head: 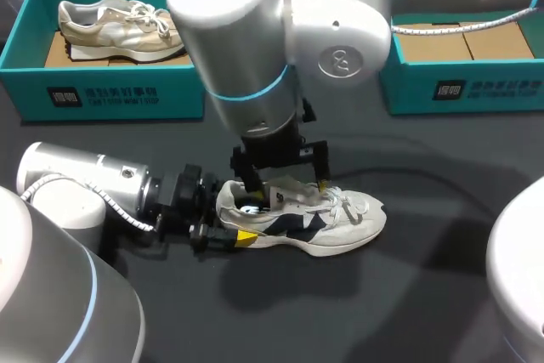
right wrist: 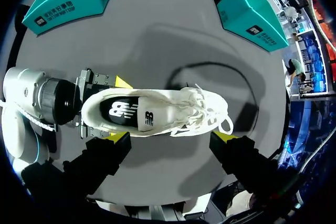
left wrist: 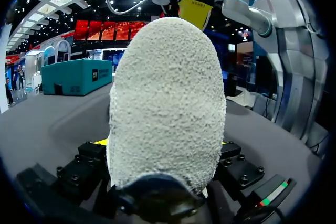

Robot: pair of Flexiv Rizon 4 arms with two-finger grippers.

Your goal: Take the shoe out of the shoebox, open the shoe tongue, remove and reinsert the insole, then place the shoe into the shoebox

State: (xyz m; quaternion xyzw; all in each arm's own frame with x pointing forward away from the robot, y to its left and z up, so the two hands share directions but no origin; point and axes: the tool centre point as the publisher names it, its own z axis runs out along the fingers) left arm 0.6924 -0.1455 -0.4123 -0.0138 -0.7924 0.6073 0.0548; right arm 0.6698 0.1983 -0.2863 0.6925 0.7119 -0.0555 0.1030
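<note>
white shoe (head: 340, 214), heel clamped in left jaws; right jaws wide apart above it, empty.

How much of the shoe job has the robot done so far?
Done: the shoe is out of its box and lies on the table. In hand: the left gripper clamps its heel, and the right gripper hangs open just above it. The insole sits inside the shoe; I cannot tell if it has been out yet. Left: putting the shoe into the shoebox.
</note>
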